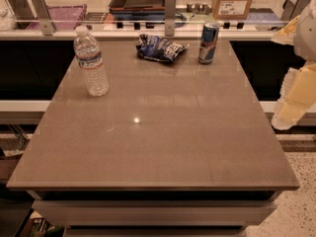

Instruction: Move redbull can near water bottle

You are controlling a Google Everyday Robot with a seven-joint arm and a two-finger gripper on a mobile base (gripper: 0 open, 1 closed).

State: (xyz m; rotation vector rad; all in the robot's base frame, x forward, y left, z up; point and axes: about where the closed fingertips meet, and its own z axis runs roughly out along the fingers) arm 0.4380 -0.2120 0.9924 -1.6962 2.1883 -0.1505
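The redbull can [208,43], slim, blue and silver, stands upright at the far right of the table. The water bottle [91,61], clear with a white cap and a pale label, stands upright at the far left. The two are far apart, with a snack bag between them. My gripper [292,102] is at the right edge of the view, on the white and yellowish arm, off the table's right side. It is to the right of the can and nearer to me, touching nothing.
A dark blue foil snack bag [160,48] lies at the far middle of the brown table [148,147]. Behind the table runs a rail with metal posts [170,6]. Beyond it are a cardboard box [233,1] and trays.
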